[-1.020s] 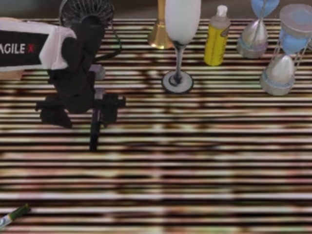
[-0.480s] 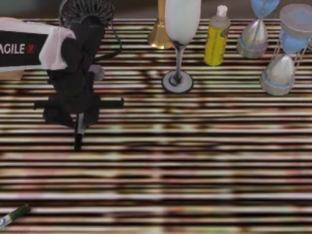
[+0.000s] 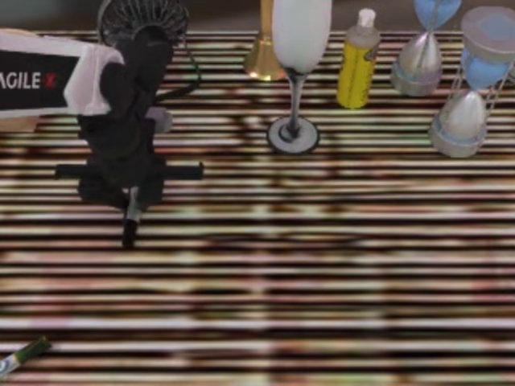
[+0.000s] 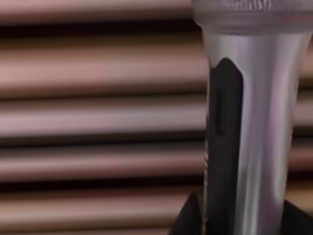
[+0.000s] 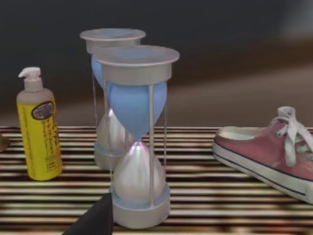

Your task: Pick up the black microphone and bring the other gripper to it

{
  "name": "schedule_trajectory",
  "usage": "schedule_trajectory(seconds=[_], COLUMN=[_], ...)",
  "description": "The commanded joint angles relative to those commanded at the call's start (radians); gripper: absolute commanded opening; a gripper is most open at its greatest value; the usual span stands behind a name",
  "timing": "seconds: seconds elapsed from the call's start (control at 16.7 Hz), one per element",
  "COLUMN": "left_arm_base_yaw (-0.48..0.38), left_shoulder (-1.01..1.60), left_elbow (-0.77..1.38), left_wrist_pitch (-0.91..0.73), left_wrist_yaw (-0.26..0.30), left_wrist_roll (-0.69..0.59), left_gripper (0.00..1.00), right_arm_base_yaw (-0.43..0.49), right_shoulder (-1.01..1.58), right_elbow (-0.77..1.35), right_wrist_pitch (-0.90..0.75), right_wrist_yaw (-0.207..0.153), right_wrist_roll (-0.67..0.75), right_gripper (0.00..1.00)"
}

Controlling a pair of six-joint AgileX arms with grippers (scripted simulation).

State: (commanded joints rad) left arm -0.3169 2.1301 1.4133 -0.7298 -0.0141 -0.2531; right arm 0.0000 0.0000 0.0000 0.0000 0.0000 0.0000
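Microphone (image 3: 129, 219), just one, sits clamped in the left gripper (image 3: 131, 201); two hourglasses (image 3: 468, 76) stand far right; right gripper's fingers can't be made out.

Lighting is even and fairly dim, with no clear source. Soft shadows fall on the striped table (image 3: 322, 281) beneath the wine glass (image 3: 296, 48). The left wrist view is blurred close-up; the right wrist view's background is dark and hazy.
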Motion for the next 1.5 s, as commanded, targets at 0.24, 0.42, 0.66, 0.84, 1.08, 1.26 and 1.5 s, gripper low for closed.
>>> schedule_trajectory(seconds=[0.24,0.42,0.66,0.84,1.08,1.26,1.5], left_arm_base_yaw=[0.001,0.007,0.019,0.029,0.043,0.052,0.058], left_shoulder=[-0.020,-0.053,-0.114,-0.170,-0.258,-0.323,-0.367], left_elbow=[-0.022,-0.064,-0.156,-0.240,-0.343,-0.398,-0.429], left_wrist_pitch=[0.106,0.280,0.595,0.874,1.224,1.405,1.499], left_wrist_yaw=[0.043,0.110,0.228,0.326,0.448,0.518,0.559], left_wrist_roll=[0.021,0.052,0.105,0.150,0.209,0.247,0.271], left_gripper=[0.00,0.00,0.00,0.00,0.00,0.00,0.00], right_arm_base_yaw=[0.000,0.000,0.000,0.000,0.000,0.000,0.000], right_shoulder=[0.000,0.000,0.000,0.000,0.000,0.000,0.000], right_elbow=[0.000,0.000,0.000,0.000,0.000,0.000,0.000], right_wrist_pitch=[0.000,0.000,0.000,0.000,0.000,0.000,0.000], right_wrist_yaw=[0.000,0.000,0.000,0.000,0.000,0.000,0.000], right_wrist_roll=[0.000,0.000,0.000,0.000,0.000,0.000,0.000], right_gripper=[1.00,1.00,1.00,1.00,1.00,1.00,1.00])
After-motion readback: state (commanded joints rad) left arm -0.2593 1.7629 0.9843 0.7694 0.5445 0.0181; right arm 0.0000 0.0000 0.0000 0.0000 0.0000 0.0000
